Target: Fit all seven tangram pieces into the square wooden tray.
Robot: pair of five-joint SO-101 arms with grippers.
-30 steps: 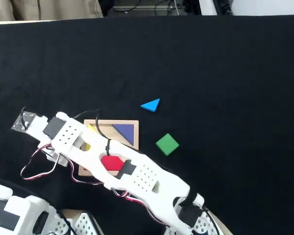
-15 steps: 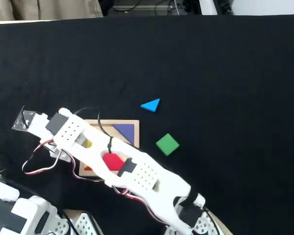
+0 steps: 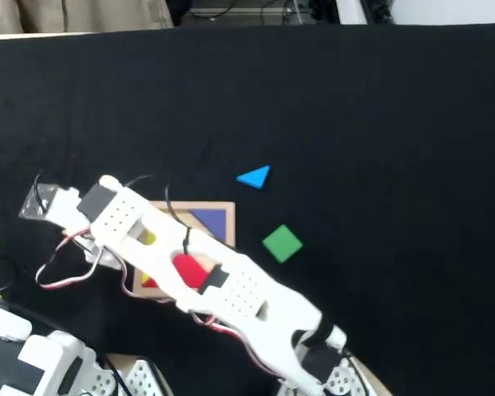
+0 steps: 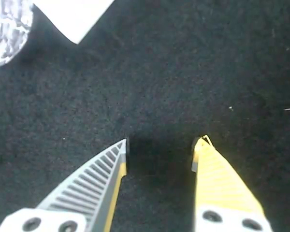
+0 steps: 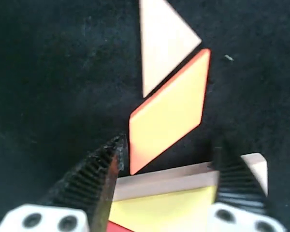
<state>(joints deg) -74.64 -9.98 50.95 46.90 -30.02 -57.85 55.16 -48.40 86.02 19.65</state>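
Black cloth [image 3: 379, 107] lies open upper right; right gripper [image 5: 169, 142], spread wide, sits at the tray [image 5: 174, 179] rim, orange parallelogram [image 5: 169, 108] just beyond its tips; left gripper [image 4: 163, 141] wide too.

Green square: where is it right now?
In the high view, the green square lies loose on the table, just right of the tray and nearer the arms' bases than the blue triangle.

Tray covered
The right arm [image 3: 239, 289] lay across the wooden tray [image 3: 206, 205]; open cloth [image 3: 379, 165] surrounded the blue triangle [image 3: 254, 176] and green square [image 3: 281, 243].
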